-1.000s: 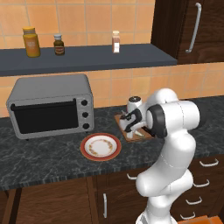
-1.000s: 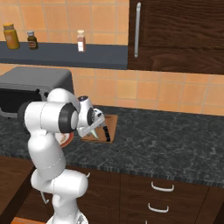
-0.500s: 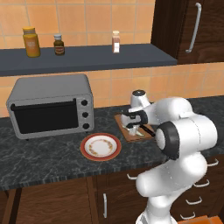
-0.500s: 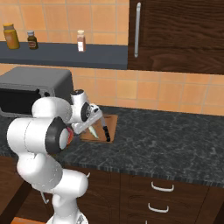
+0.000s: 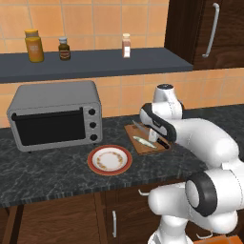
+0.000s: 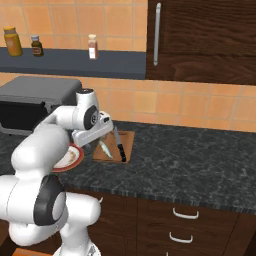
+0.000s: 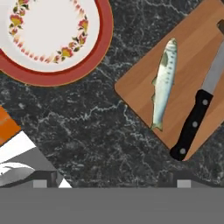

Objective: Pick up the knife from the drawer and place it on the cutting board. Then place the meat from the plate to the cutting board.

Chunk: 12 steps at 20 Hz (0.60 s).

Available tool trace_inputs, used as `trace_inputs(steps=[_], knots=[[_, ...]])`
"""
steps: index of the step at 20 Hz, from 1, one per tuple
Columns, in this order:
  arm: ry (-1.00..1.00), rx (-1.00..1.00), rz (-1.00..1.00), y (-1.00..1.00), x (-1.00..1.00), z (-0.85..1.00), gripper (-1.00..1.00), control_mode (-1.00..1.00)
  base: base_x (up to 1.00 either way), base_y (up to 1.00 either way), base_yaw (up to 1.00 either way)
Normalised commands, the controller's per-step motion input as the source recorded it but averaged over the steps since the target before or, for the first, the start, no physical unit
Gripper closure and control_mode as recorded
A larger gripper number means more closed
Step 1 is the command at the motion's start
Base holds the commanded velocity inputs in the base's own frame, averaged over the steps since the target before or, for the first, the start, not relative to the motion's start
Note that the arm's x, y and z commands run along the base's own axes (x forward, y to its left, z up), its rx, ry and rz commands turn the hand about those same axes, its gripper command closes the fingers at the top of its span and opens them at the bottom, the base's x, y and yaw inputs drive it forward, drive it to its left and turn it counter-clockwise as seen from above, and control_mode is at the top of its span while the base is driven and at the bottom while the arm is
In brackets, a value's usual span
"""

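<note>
Dark marbled tabletop [image 5: 57,176] fronts a tiled wall. Claw [image 6: 102,126], fingers spread and carrying nothing, hangs above the board's near side. Plate [image 7: 48,35] sits bare beside the board [image 7: 188,74]; meat [image 7: 164,83] and knife [image 7: 199,109] lie side by side on the board, apart. Drawers visible below the counter. Both placements appear done. Judged risk: a low sweep of the arm could nudge knife or meat off the board. Behind stand a toaster oven [image 5: 55,114] and shelf jars [image 5: 34,46]; no legible writing.
</note>
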Motion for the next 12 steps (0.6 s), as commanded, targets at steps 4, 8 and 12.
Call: trace_inputs(steps=[4,8,12], knots=[[0.13,0.13,-0.09,0.00,-0.81,0.62,-1.00,-1.00,0.00,0.00,0.00],[0.03,0.15,-0.09,0.00,-0.92,0.24,-1.00,-1.00,0.00,0.00,0.00],[-0.08,0.10,0.00,0.00,-1.00,0.00,-1.00,-1.00,0.00,0.00,0.00]])
